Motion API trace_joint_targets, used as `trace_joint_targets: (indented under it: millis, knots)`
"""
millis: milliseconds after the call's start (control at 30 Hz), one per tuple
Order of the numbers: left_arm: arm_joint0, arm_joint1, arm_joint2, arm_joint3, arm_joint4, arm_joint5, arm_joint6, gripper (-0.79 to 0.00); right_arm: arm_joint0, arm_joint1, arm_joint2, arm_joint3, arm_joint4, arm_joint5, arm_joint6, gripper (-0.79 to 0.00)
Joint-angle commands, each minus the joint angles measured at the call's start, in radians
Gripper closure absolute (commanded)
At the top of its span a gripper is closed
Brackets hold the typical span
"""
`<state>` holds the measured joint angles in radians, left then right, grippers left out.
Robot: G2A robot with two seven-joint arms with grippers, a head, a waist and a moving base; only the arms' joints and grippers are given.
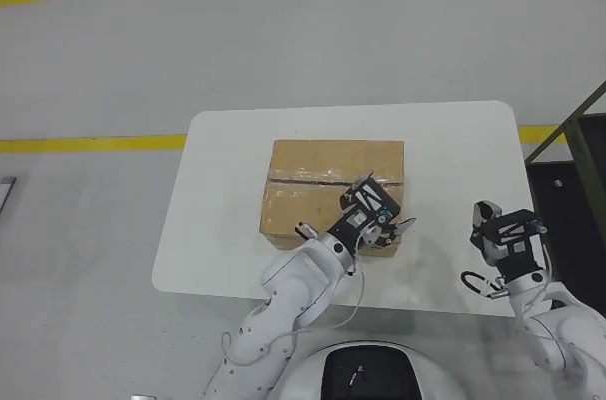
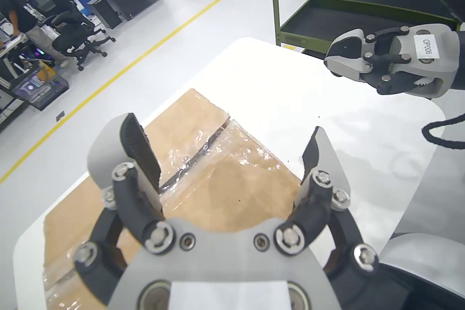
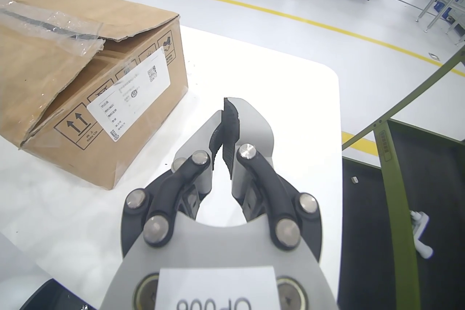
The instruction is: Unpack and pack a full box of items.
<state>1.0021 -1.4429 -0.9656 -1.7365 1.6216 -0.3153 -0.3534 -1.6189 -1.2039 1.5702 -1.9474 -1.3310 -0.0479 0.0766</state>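
The cardboard box (image 1: 333,185) stands in the middle of the white table (image 1: 223,220). Its 2 top flaps are down, and a strip of clear tape (image 3: 54,26) runs along the seam. At the end that faces the right gripper (image 3: 227,119) the tape is wrinkled and loose, and the flap edges stand up a little from the wall. The left gripper (image 2: 225,140) hangs over the top of the box, near the corner closest to the robot. Its fingers are wide apart with nothing between them. The right gripper is over bare table, well apart from the box, with its fingers pressed together and empty.

I think a full box is heavy, so it is better to leave it on the table. The cardboard looks rough and stiff in the walls, but the flaps bend easily. The tape is thin and smooth, so it could slip. The lifted flap edge looks like the best place to take hold.
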Motion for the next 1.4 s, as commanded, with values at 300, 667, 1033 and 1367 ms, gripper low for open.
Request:
trace_joint_targets:
  millis: [300, 667, 1033, 1367]
  knots:
    - [-0.069, 0.003, 0.031, 0.031, 0.207, -0.043, -0.048, -0.785, 0.011, -0.003, -0.011, 0.009, -0.004, -0.017, 0.003, 0.000]
    - [-0.191, -0.006, 0.096, 0.075, 0.420, -0.164, -0.173, -0.770, 0.020, -0.005, -0.004, 0.020, 0.002, -0.015, 0.006, 0.000]
    - [-0.220, -0.018, 0.139, 0.107, 0.516, -0.231, -0.238, -0.406, 0.024, -0.007, 0.003, 0.022, 0.006, -0.019, 0.012, 0.000]
    - [-0.248, -0.033, 0.158, 0.154, 0.554, -0.232, -0.235, -0.363, 0.031, -0.008, 0.006, 0.029, 0.006, -0.022, 0.011, 0.000]
